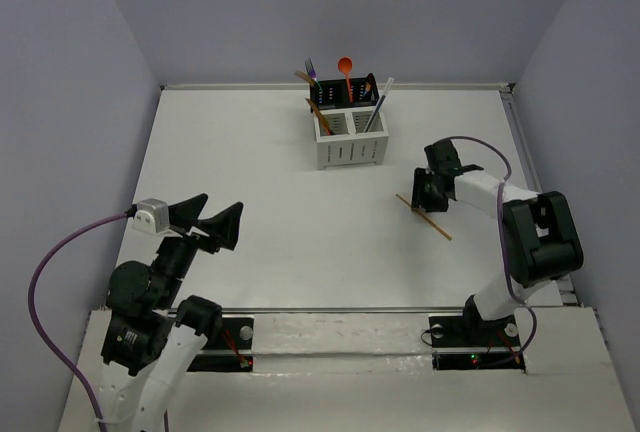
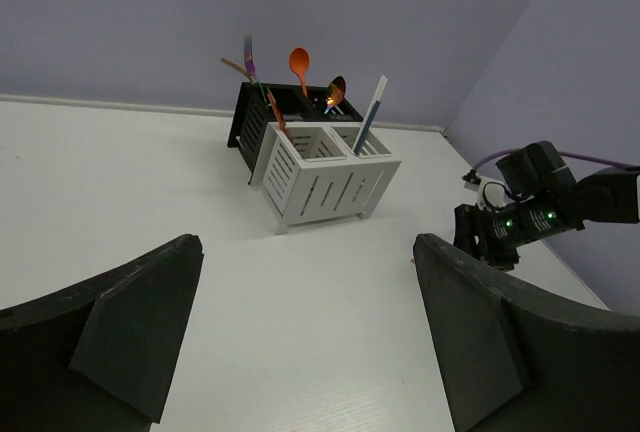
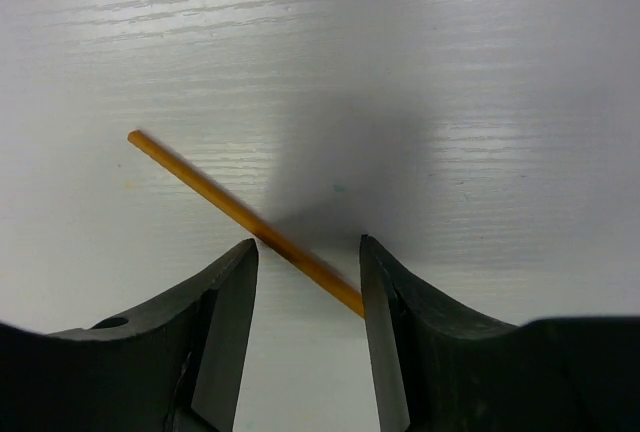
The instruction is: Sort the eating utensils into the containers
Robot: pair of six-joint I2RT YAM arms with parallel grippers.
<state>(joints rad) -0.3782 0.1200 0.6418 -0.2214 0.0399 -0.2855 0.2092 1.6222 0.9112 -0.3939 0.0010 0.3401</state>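
On the table, 4 o'clock of the holders (image 1: 350, 155): one chopstick (image 1: 438, 229), lying flat and loose.
Right gripper (image 3: 307, 247): jaws partly spread, straddling the chopstick, not yet pinching it.
Left gripper (image 2: 308, 247): jaws spread wide, empty, at 8 o'clock.
Handling: likely light, stiff, smooth; may roll or pivot, so pinch near mid-length.
Count: two holders, one white, one black; about six utensils (image 2: 300, 57) standing inside, though they overlap.
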